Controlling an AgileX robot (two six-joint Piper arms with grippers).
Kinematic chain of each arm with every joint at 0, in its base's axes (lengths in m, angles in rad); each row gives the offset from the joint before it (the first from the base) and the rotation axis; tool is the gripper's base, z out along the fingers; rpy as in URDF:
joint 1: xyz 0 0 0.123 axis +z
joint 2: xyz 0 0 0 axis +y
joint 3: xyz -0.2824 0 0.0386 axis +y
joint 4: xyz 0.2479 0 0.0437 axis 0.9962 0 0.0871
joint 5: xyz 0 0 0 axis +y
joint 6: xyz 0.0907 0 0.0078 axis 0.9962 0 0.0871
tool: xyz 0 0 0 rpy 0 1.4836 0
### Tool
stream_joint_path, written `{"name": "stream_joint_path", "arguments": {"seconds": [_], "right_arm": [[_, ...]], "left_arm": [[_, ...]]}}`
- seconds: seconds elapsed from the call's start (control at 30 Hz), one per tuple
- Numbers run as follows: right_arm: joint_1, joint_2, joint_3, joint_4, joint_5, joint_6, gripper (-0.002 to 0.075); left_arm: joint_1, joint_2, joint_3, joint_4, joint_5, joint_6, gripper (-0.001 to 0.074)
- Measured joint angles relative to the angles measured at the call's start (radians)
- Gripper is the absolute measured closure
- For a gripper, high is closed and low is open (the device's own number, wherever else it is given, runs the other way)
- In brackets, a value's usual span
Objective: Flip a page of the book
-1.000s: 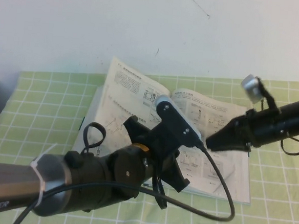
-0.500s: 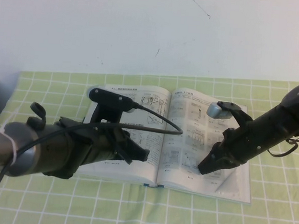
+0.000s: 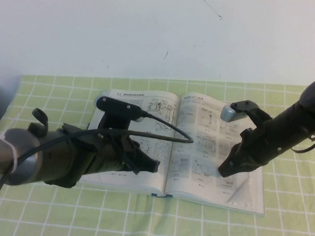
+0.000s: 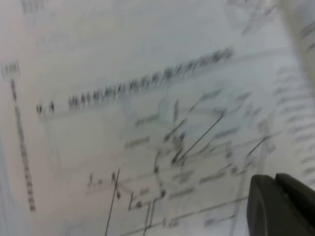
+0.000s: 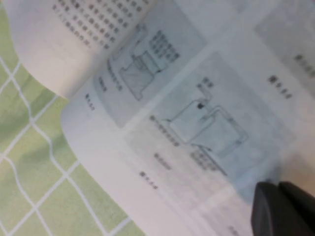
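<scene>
The thick softcover book [image 3: 177,146] with white pages of black line diagrams lies open flat on the green checked mat [image 3: 50,105], near the white wall [image 3: 153,31]. The left gripper [image 3: 148,164] on its black arm is low over the left-hand page [image 3: 147,114], which carries text and a large line drawing; its fingers [image 4: 283,206] look pressed together in the left wrist view, nothing between them. Over on the other side, the right gripper [image 3: 227,169] points down onto the right-hand leaf [image 3: 202,137] with boxed grey figures, tip at the paper near the outer lower part of that page. Its jaws are closed, black fingertips [image 5: 283,209] together against the sheet, with no paper pinched that I can make out. The lower outer corner of that leaf curls up slightly.
</scene>
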Motion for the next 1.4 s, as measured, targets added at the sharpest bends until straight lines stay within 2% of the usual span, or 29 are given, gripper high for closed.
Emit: {"name": "stream_joint_path", "arguments": {"seconds": [0.3, 0.57, 0.67, 0.87, 1.03, 1.4], "right_arm": [[0.0, -0.23, -0.053, -0.237, -0.02, 0.07, 0.0725], [0.0, -0.514, -0.053, -0.767, -0.003, 0.396, 0.0726], [0.0, -0.614, -0.053, -0.88, 0.007, 0.526, 0.0727], [0.0, -0.811, -0.017, -0.909, 0.014, 0.583, 0.0727], [0.0, -0.973, 0.099, -0.912, -0.006, 0.598, 0.0727], [0.0, -1.369, 0.593, -0.912, -0.264, 0.669, 0.0727]], "left_arm": [[0.0, -0.248, 0.0, 0.004, 0.053, 0.015, 0.0738], [0.0, -0.464, 0.02, 0.076, 0.098, 0.019, 0.0738], [0.0, -0.547, 0.055, 0.091, 0.046, 0.029, 0.0738], [0.0, -0.719, 0.157, 0.093, -0.021, 0.059, 0.0738], [0.0, -0.89, 0.268, 0.091, -0.045, 0.083, 0.0738], [0.0, -1.167, 0.481, 0.078, -0.126, 0.16, 0.0738]]}}
